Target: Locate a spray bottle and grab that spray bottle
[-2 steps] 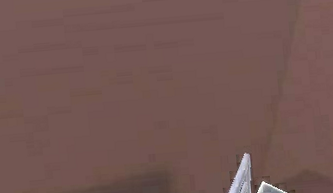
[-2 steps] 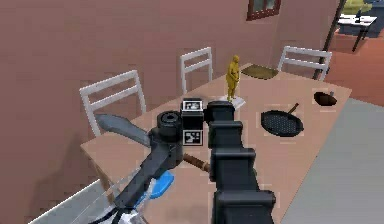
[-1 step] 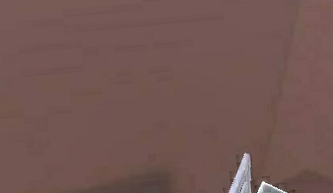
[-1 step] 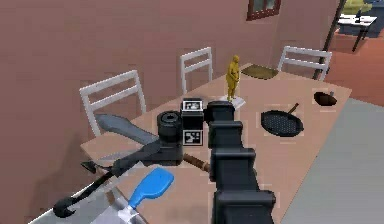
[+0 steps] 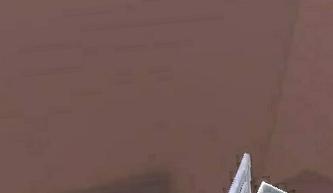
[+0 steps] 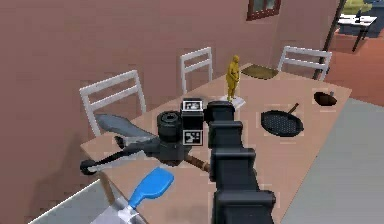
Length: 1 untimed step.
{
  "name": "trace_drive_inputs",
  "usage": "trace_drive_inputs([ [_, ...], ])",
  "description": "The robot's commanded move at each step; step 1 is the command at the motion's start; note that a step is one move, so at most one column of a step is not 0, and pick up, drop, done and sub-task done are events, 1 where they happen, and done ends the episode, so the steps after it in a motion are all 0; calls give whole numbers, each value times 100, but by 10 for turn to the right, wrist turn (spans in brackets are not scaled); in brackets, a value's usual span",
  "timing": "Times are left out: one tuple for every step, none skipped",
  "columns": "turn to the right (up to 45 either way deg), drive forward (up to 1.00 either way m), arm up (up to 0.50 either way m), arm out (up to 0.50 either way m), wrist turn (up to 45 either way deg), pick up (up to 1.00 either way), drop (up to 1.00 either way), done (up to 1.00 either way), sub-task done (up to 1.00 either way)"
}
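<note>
Dark arm (image 6: 238, 172) extended across table (image 6: 295, 148), fingers (image 6: 115, 158) leftward

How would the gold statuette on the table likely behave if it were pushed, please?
The gold statuette stands upright on the table, tall and narrow, so a push high up would probably tip it rather than slide it. It looks rigid, possibly metal, so it is likely heavy for its size.

The forward view is dim and flat — the brown wall (image 5: 123, 78) evenly lit, with a soft darker shadow low on the left — while the arm side view is brighter, diffuse light on the table (image 6: 300, 148) leaving only faint shadows.
</note>
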Motion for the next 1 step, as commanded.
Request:
trace_drive_inputs([
  [0,0,-30,0,0,0,0,0,0],
])
